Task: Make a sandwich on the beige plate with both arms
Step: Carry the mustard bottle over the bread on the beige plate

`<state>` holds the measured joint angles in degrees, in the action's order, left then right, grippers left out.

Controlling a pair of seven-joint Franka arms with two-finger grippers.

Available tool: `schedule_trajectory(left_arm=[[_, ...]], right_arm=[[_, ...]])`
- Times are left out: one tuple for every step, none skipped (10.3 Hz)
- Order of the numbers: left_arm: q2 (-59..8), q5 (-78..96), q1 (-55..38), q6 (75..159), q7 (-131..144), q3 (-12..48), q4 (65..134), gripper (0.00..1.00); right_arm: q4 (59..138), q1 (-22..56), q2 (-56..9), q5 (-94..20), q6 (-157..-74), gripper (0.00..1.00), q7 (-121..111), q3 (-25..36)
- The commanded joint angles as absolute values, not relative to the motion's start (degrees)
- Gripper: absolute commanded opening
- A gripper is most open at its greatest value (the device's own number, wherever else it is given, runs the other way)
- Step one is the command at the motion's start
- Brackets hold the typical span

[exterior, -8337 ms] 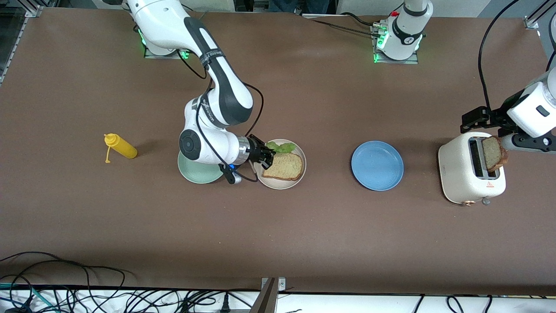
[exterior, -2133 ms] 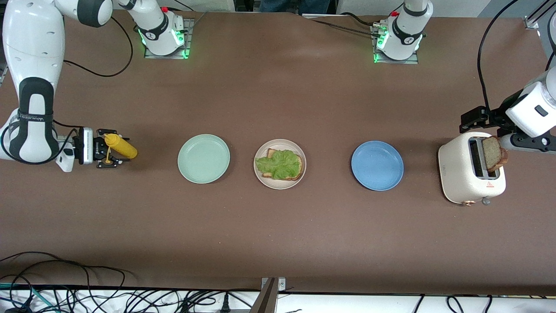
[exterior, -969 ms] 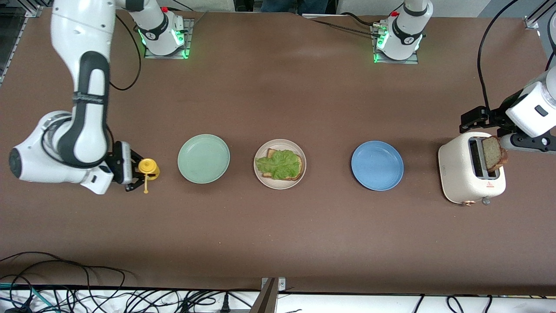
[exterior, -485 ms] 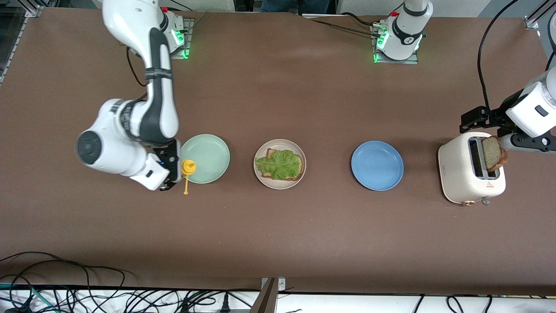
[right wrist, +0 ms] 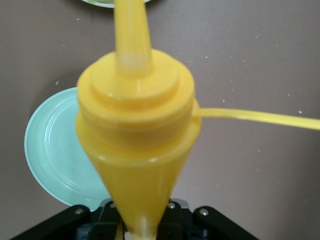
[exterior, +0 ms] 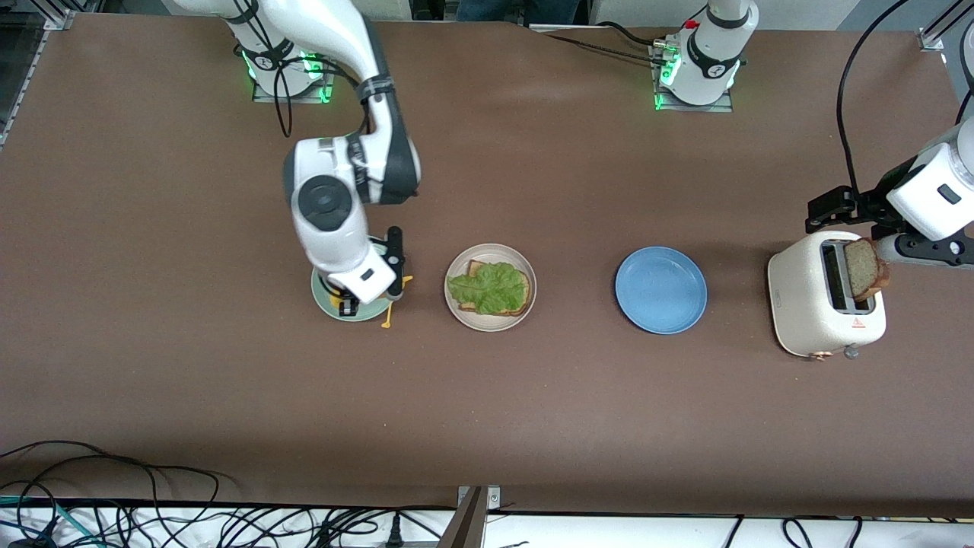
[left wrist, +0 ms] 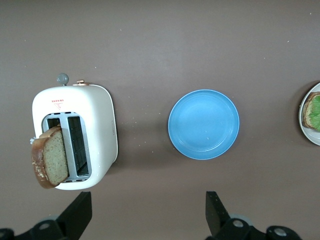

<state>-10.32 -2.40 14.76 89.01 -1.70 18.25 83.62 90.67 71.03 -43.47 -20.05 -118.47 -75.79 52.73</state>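
the right gripper (exterior: 384, 285) clenches the yellow sauce bottle (right wrist: 137, 130) over the mint plate (exterior: 329, 299), at 9 o'clock from the beige plate (exterior: 525, 272), probably to dress its lettuce (exterior: 489, 288). the left gripper (left wrist: 145, 215) waits released over the toaster (exterior: 806, 304), whose bread slice (exterior: 864, 268) is probably next.

The white toaster (exterior: 825, 304) bears a small red warning triangle with red print beneath it, too small to read

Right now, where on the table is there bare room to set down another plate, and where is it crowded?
Bare room lies between the beige plate and the blue plate, and along the strip nearer the front camera than the plates. It is crowded at the mint green plate, where the right gripper holds the yellow bottle, and around the toaster, where the open left gripper waits.
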Motion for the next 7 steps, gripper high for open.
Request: schedule_trajectory(left_arm=[[-9.8, -1.1, 15.1, 89.0, -2.2, 18.4, 83.8, 1.00], [-9.8, -1.1, 15.1, 89.0, -2.2, 18.4, 83.8, 1.00], [-9.8, -1.0, 15.1, 89.0, -2.2, 18.4, 83.8, 1.00], [-9.8, -1.1, 15.1, 89.0, -2.2, 18.4, 83.8, 1.00], [-9.8, -1.1, 15.1, 89.0, -2.2, 18.4, 83.8, 1.00], [-9.8, -1.0, 15.1, 89.0, -2.2, 18.4, 83.8, 1.00], [-9.8, -1.1, 15.1, 89.0, -2.2, 18.4, 83.8, 1.00]], right_arm=[[90.8, 76.7, -47.2, -10.2, -120.6, 0.00, -63.5, 54.1], [90.7, 78.6, -48.9, -6.5, -120.7, 0.00, -57.7, 54.1], [90.7, 80.1, -50.3, -1.9, -120.7, 0.00, -51.6, 54.0], [90.7, 81.9, -51.8, 2.8, -120.7, 0.00, -46.7, 53.9], [90.7, 84.0, -53.9, 6.7, -120.6, 0.00, -43.6, 53.5], [90.7, 85.6, -55.6, 9.7, -120.4, 0.00, -40.5, 53.4], [90.7, 86.8, -57.2, 12.5, -120.1, 0.00, -35.8, 53.3]])
